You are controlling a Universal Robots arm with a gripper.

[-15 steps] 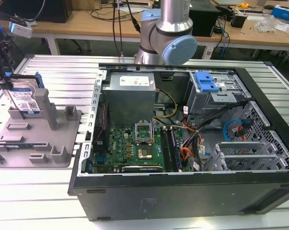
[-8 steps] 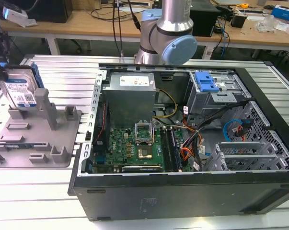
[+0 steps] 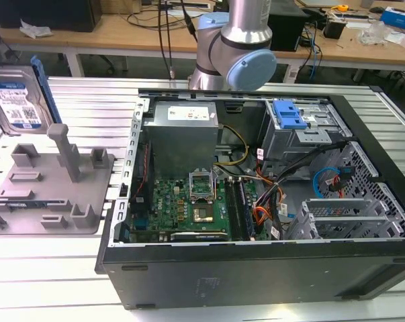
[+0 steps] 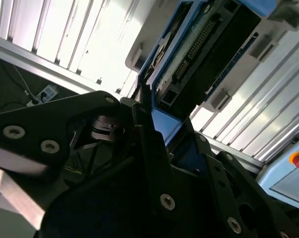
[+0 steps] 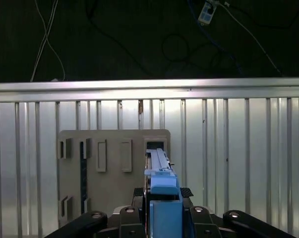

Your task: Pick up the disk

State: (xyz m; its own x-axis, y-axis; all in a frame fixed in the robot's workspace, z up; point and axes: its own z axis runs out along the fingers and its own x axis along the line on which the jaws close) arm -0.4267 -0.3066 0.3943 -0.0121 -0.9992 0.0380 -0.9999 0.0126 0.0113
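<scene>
— Why is the disk [image 3: 17,100] up on edge, clear of the grey fixture [image 3: 51,188]?

— I judge it's lifted: the gripper [image 5: 164,198] is clamped on its blue rail, edge-on above the fixture.

— And the fingers [image 4: 149,134]?

— Closed against the disk's end. The open computer case [image 3: 256,201] sits farther toward the exterior view's right.

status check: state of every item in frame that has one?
disk: held upright, lifted above the grey fixture
gripper: shut on the disk's edge
computer case: side panel off, inside exposed
blue drive caddy: fitted around the held disk
</scene>
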